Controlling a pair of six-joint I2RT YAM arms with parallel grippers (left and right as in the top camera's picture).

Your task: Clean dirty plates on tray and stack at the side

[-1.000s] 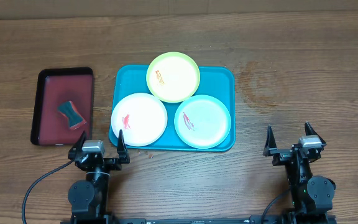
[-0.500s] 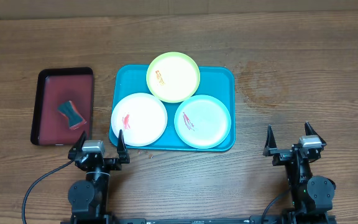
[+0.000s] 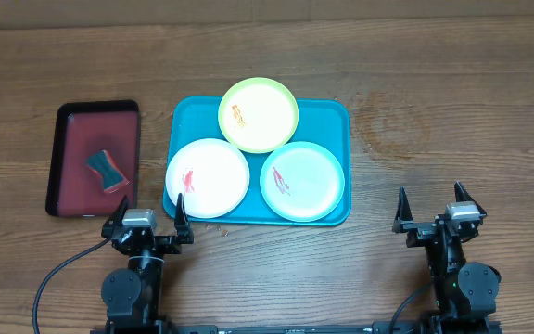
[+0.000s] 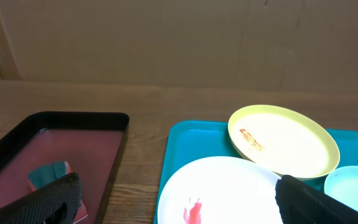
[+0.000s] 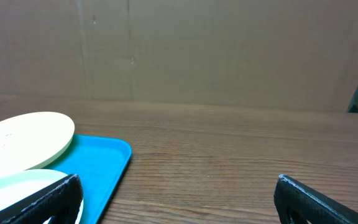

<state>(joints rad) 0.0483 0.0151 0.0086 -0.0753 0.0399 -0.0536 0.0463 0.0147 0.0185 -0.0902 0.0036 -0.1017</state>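
Three plates with red smears sit on the turquoise tray [image 3: 327, 116]: a yellow-green plate [image 3: 259, 114] at the back, resting partly on the other two, a white plate [image 3: 208, 178] front left and a mint-rimmed plate [image 3: 302, 180] front right. My left gripper [image 3: 146, 221] is open and empty, just in front of the tray's left corner. My right gripper [image 3: 429, 215] is open and empty over bare table to the tray's right. The left wrist view shows the white plate [image 4: 229, 193], the yellow-green plate [image 4: 284, 140] and the tray [image 4: 185, 140].
A dark red black-rimmed tray [image 3: 72, 130] lies left of the turquoise tray and holds a teal and red sponge [image 3: 107, 169]. The wooden table [image 3: 452, 111] stretches right of the tray. A cardboard wall stands at the back.
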